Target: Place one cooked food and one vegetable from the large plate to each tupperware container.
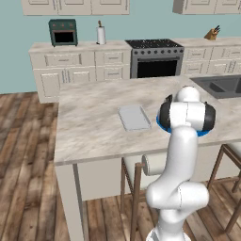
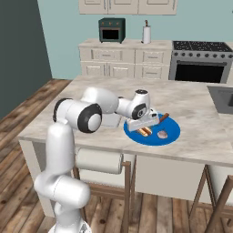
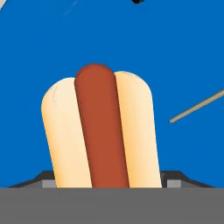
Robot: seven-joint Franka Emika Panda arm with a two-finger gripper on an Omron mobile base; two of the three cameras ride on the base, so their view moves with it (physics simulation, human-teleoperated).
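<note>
Pincer (image 2: 144, 130) straddles hot dog (image 3: 100, 131) on large plate (image 2: 170, 138), jaws apart, not yet gripping; closing off-centre could squeeze the sausage from its bun.

Both base views look down across the island counter (image 1: 89, 122); the hand view hangs close above the large plate (image 3: 183, 57).

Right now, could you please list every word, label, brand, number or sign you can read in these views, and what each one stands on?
None: no readable text in any view.
The hot dog and the large plate under it are plain.
The tupperware container, the toaster oven and the stove carry no legible label or marking.
</note>
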